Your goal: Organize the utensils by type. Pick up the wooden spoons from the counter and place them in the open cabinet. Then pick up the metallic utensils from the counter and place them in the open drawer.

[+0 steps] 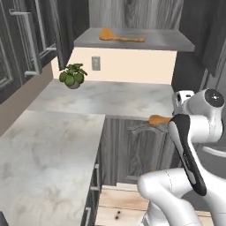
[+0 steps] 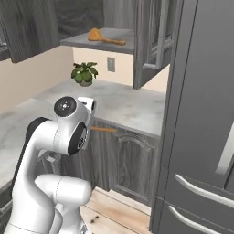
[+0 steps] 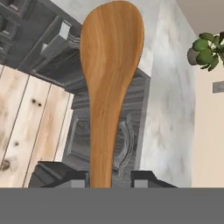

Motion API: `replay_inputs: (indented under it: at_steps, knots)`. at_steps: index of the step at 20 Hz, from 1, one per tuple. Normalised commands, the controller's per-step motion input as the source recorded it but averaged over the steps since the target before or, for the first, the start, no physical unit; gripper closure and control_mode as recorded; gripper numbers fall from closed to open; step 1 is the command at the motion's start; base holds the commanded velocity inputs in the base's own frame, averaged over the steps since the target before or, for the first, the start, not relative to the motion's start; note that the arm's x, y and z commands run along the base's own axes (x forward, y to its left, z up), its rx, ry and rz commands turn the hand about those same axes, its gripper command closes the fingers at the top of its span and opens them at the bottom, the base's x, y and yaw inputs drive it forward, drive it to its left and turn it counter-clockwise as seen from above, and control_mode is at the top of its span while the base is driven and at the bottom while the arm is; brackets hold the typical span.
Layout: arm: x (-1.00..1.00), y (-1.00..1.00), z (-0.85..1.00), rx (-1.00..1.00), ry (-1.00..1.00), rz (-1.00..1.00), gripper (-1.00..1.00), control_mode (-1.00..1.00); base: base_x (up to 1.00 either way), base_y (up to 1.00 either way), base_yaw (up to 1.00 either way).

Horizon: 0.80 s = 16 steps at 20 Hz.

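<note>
Pincer [image 3: 109,181] clamped on the handle of a wooden spoon [image 3: 111,74], its two dark finger tips pressed against the handle's sides, the oval bowl pointing away from the hand. In the left base view this held spoon [image 1: 159,119] juts out from behind the white wrist, level with the front edge of the counter [image 1: 110,99] and out in front of it, above the panelled low cabinet door [image 1: 132,150]. In the right base view its thin handle [image 2: 103,130] sticks out sideways from the hand, just off the counter's [image 2: 123,107] front edge. Second wooden spoon [image 1: 119,36] lies flat on the grey shelf of the open wall cabinet [image 1: 132,42], above the counter, bowl toward the left. Small potted plant [image 1: 73,76] sits on the counter at the back wall, below the cabinet's left end; a wall outlet [image 1: 96,63] is just right of it. Pale wood plank floor [image 1: 119,205] lies below the counter's front.
</note>
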Motion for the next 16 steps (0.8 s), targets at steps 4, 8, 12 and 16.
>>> replay_inputs:
  at_steps: [4, 8, 12, 16]
  knots:
    - [0.0, 0.0, 0.0, 0.0, 0.0, 0.0, 1.0, 1.0, 0.77, 0.31, -0.04]
    - [0.0, 0.0, 0.0, 0.0, 0.0, 0.0, 1.0, 1.0, 0.82, 0.29, -0.07]
    - [0.0, 0.0, 0.0, 0.0, 0.0, 0.0, 1.0, 1.0, 0.78, 0.18, -0.07]
    - [0.0, 0.0, 0.0, 0.0, 0.0, 0.0, 1.0, 1.0, 0.69, 0.01, -0.07]
